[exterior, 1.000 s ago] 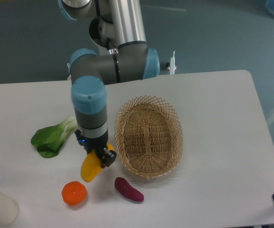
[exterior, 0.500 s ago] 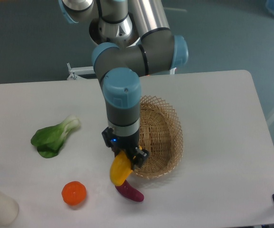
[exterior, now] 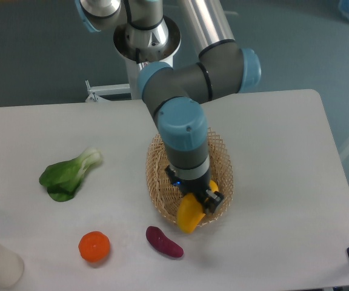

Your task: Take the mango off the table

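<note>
— Moved since a second ago? Then at the left by the orange (exterior: 94, 247), already well off the table (exterior: 283, 151)?

— Yes. Carried right, past the purple sweet potato (exterior: 164, 242), now over the near rim of the wicker basket (exterior: 220, 159). Gripper (exterior: 200, 203) clamped on the mango (exterior: 189, 214), held clear of the tabletop.

— Meaning for the task?

— Pickup looks done; grip apparently firm through the swing.

— Arm pose?

— Reaching forward from the base, elbow bent, wrist pointing straight down above the basket, mango hanging tilted below the fingers. Bok choy (exterior: 68, 175) well apart at the left.
</note>
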Controlling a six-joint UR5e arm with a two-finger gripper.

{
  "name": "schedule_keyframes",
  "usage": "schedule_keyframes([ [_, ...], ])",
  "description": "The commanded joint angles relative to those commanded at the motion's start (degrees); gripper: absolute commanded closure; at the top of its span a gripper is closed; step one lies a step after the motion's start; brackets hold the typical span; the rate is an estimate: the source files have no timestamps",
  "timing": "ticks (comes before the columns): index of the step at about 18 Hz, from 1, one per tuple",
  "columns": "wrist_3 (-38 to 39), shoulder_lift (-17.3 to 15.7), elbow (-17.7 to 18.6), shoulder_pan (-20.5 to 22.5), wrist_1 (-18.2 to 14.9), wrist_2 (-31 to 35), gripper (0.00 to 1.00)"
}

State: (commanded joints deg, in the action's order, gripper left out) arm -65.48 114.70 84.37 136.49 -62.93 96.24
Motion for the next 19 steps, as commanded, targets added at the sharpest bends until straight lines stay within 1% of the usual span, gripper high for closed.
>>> schedule_keyframes([
  [9,-2.1,0.4,0.3,3.1,0.7,-0.6,0.5],
  [14,-4.3,0.3,0.3,5.2,0.8,-2.4,0.5],
  [19,-4.4,0.3,0.3,5.7,0.8,-3.2,0.5],
])
